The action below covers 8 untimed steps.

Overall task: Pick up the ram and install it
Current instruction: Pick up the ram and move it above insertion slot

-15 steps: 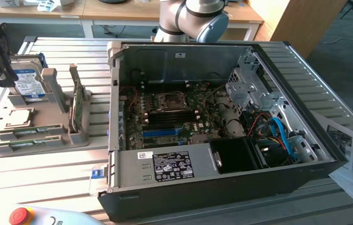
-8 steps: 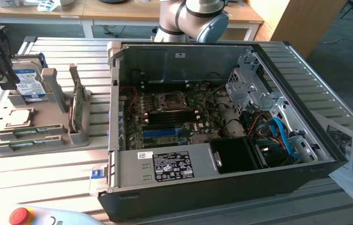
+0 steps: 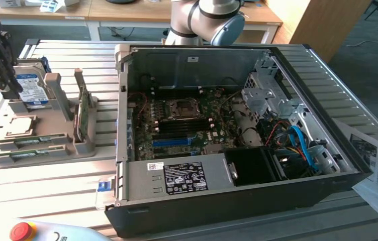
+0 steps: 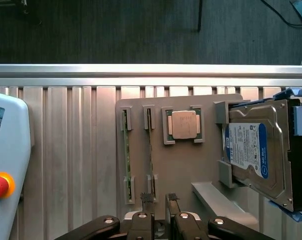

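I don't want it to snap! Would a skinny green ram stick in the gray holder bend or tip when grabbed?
Probably stiff, not floppy: the ram is a flat circuit board standing on edge. Likely light, being far slimmer than the hard drive. A sideways nudge might tip it, though end clips on the gray holder seem to steady it.

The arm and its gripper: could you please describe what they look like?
The arm is built of rounded silver-grey segments, with a blue-grey cap on one joint. The gripper is black, with jointed link bars fastened by shiny silver pins, and two narrow black fingers.
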Tool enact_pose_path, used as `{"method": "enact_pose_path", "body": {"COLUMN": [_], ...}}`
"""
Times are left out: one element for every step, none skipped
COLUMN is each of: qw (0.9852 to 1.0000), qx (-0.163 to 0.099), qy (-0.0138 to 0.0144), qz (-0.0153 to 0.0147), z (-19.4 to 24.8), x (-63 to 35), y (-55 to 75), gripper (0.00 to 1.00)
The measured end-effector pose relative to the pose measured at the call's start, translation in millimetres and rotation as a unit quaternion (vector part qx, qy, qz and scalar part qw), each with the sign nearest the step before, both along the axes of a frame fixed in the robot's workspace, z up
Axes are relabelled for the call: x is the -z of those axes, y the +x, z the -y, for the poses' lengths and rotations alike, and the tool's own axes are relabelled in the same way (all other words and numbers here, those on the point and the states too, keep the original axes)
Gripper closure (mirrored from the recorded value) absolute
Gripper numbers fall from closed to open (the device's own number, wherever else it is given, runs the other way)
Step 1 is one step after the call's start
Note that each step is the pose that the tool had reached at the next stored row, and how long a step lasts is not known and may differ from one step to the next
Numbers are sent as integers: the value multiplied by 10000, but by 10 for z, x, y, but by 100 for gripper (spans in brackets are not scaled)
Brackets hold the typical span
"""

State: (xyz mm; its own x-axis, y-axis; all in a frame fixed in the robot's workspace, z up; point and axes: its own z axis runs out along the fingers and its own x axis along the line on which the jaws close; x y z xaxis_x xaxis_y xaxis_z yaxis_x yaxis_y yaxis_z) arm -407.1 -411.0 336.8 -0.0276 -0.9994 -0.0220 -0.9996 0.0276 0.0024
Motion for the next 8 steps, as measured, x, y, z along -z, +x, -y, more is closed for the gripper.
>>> {"method": "enact_pose_path", "body": {"qw": [10000, 10000, 10000, 10000, 10000, 10000, 10000, 10000], "qx": [0, 0, 0, 0, 0, 0, 0, 0], "qy": [0, 0, 0, 0, 0, 0, 0, 0], "qz": [0, 0, 0, 0, 0, 0, 0, 0], "z": [0, 1, 1, 1, 1, 1, 2, 2], "x": [9, 18, 26, 35, 44, 52, 60, 68], "y": [0, 0, 0, 0, 0, 0, 0, 0], "gripper": [76, 76, 76, 76, 76, 76, 76, 76]}}
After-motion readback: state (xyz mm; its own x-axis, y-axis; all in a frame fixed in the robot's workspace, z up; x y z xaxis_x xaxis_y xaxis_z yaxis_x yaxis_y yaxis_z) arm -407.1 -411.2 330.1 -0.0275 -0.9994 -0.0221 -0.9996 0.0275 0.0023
